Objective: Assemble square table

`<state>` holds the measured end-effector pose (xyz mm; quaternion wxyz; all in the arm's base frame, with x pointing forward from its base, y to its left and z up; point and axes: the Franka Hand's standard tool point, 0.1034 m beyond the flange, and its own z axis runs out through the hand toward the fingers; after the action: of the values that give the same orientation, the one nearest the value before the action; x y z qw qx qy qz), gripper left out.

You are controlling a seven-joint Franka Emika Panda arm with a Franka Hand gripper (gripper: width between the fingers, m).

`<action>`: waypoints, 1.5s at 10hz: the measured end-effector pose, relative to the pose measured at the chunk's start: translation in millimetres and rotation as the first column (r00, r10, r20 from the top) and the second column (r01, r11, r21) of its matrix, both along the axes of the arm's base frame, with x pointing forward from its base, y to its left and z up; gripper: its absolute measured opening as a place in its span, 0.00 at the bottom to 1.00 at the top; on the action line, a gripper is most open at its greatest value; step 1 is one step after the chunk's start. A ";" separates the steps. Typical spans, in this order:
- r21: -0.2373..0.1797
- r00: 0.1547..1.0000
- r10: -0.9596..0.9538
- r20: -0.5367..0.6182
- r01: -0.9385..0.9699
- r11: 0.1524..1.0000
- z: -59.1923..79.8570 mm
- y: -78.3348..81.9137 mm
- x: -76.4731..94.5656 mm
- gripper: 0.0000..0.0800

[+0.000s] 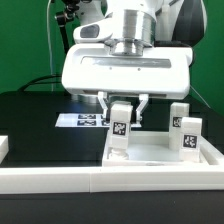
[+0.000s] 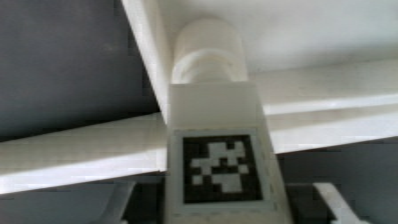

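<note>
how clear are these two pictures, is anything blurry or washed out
Exterior view: fairly sharp, evenly lit; the white tabletop and leg blocks blow out against the black table, tags stay readable. Wrist view: soft focus, the held leg fills the frame, its tag blurred; the gripper shows only as light pieces at the bottom.

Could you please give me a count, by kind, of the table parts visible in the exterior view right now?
Tabletop: 1
Leg blocks: 3, one in the pincer and two standing free
Total: 4 table parts
</note>
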<state>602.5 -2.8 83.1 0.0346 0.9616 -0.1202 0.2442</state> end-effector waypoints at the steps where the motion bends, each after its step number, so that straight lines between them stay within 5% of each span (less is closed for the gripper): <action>1: -0.002 1.000 0.000 -0.002 0.000 1.000 -2.3 -0.3 -0.8 0.36; 8: -0.059 0.995 0.019 0.098 -0.013 0.998 -3.2 1.0 2.1 0.36; 12: -0.056 0.996 0.019 0.091 -0.014 0.998 -3.1 0.6 2.5 0.36; 14: -0.057 0.996 0.019 0.091 -0.014 0.998 -3.2 0.6 2.4 0.73; 15: -0.057 0.996 0.019 0.091 -0.013 0.998 -3.2 0.6 2.4 0.73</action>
<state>604.9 -2.2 79.9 0.0539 0.9491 -0.1071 0.2913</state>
